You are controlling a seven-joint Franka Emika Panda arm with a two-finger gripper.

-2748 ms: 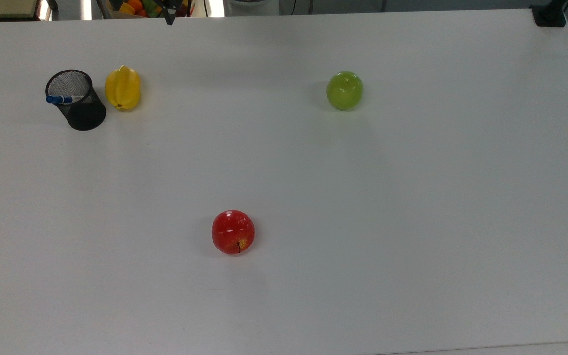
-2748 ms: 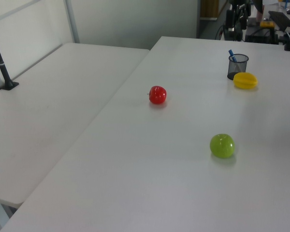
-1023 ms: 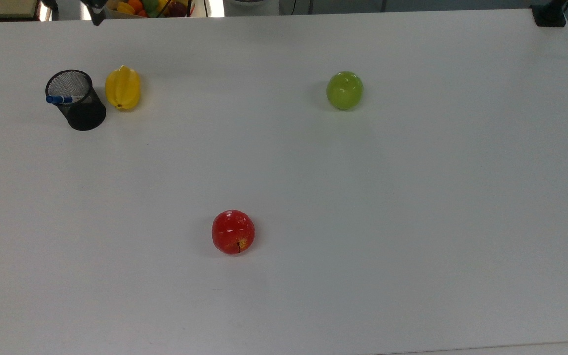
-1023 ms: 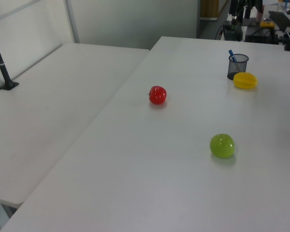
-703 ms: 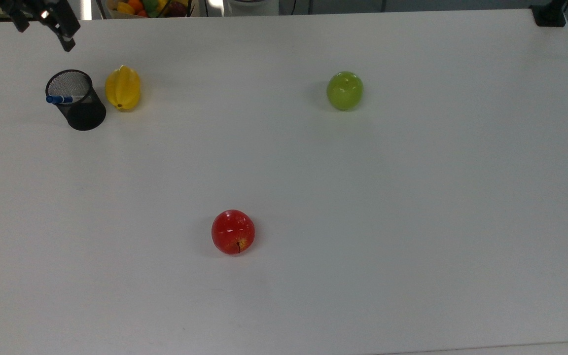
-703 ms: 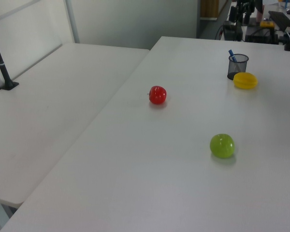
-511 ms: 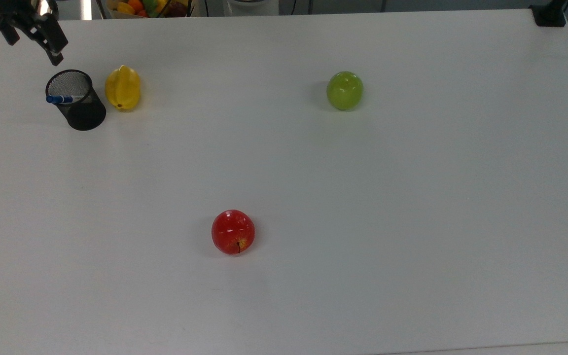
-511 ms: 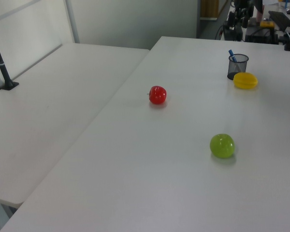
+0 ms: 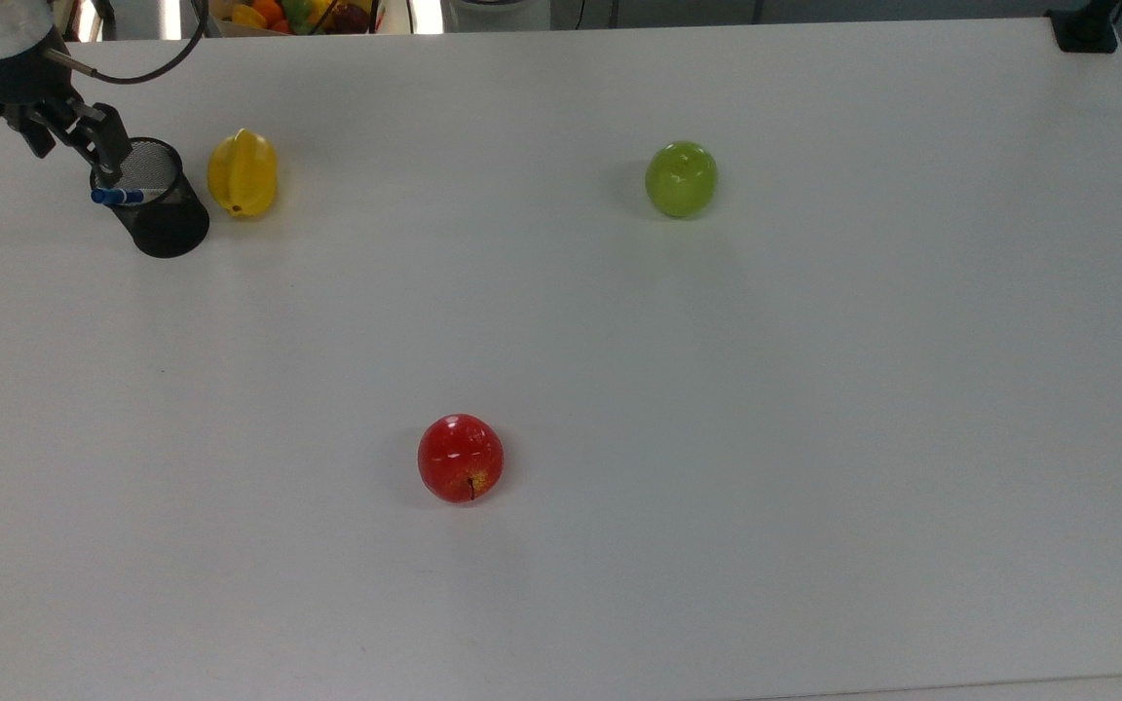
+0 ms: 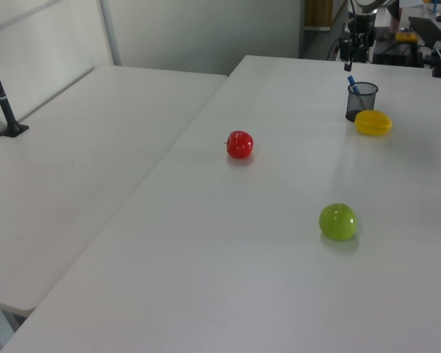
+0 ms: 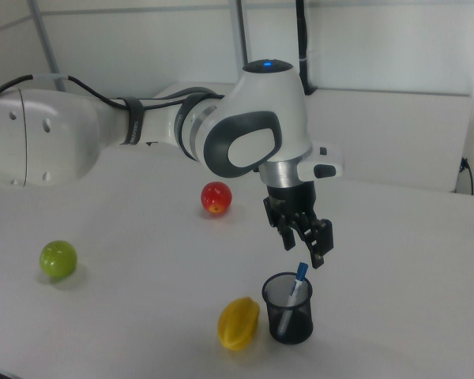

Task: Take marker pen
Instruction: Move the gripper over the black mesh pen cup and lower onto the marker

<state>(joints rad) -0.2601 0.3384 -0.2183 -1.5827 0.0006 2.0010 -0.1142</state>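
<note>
White counter [image 9: 619,341] fills the top view; at upper left the gripper [image 9: 74,146] hangs over a cup [image 9: 154,200] holding the marker pen [image 9: 118,196]. Right view, lower centre: gripper [image 11: 304,241] mostly open, just above the pen [image 11: 295,289].

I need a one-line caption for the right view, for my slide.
Franka gripper hovers above the marker pen standing in a black mesh cup, beside a yellow starfruit.
</note>
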